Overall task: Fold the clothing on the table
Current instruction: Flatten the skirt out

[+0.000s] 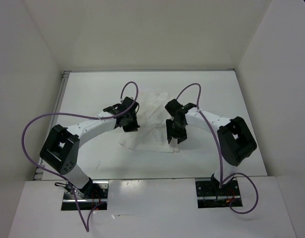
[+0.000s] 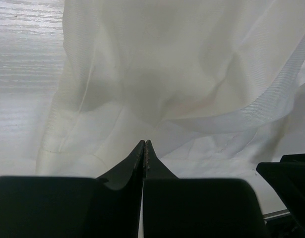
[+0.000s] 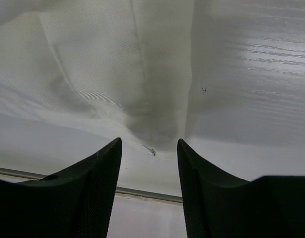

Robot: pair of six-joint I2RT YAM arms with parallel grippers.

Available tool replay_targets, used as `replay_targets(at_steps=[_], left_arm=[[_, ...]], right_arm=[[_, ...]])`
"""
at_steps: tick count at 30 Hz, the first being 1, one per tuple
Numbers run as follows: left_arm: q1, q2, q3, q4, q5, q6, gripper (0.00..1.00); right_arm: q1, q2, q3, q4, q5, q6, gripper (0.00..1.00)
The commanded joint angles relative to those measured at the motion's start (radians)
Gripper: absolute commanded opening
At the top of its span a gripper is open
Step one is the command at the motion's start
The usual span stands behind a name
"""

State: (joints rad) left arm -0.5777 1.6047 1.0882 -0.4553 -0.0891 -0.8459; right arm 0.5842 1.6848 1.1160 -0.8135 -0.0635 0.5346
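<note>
The clothing (image 1: 150, 116) is a thin white fabric piece lying wrinkled on the table (image 1: 92, 99), between my two grippers. My left gripper (image 1: 130, 125) is at the clothing's left edge. In the left wrist view its jaws (image 2: 145, 144) are pressed together over the clothing (image 2: 167, 74), and no fabric shows between them. My right gripper (image 1: 173, 140) is at the clothing's near right part. In the right wrist view it is open (image 3: 149, 144), and a corner of the clothing (image 3: 117, 74) with a loose thread lies just beyond the gap, untouched.
White upright walls (image 1: 33, 74) box the table in on the left, back and right. A thin metal rail (image 1: 62, 99) runs along the table's left edge, and another rail (image 3: 142, 192) shows below the right gripper's fingers. Purple cables (image 1: 30, 129) loop off both arms.
</note>
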Motion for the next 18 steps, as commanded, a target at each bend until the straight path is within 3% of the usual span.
replay_targets(at_steps=[1, 8, 11, 13, 18], left_arm=[[-0.002, -0.032, -0.014, -0.014, -0.014, -0.024, 0.0], [-0.002, -0.032, -0.024, -0.014, -0.014, -0.033, 0.0], [-0.002, -0.032, -0.024, -0.014, -0.023, -0.033, 0.0], [-0.002, -0.032, -0.024, -0.014, -0.023, -0.033, 0.0], [0.007, -0.067, -0.024, -0.014, -0.023, -0.033, 0.0]], right_arm=[[0.019, 0.032, -0.021, 0.016, 0.005, 0.015, 0.54], [0.046, 0.09, -0.03, 0.036, -0.004, 0.015, 0.42], [0.046, 0.101, -0.039, 0.047, 0.005, 0.024, 0.26], [0.055, 0.101, -0.039, 0.036, 0.047, 0.037, 0.0], [0.065, -0.034, 0.002, -0.021, 0.143, 0.073, 0.0]])
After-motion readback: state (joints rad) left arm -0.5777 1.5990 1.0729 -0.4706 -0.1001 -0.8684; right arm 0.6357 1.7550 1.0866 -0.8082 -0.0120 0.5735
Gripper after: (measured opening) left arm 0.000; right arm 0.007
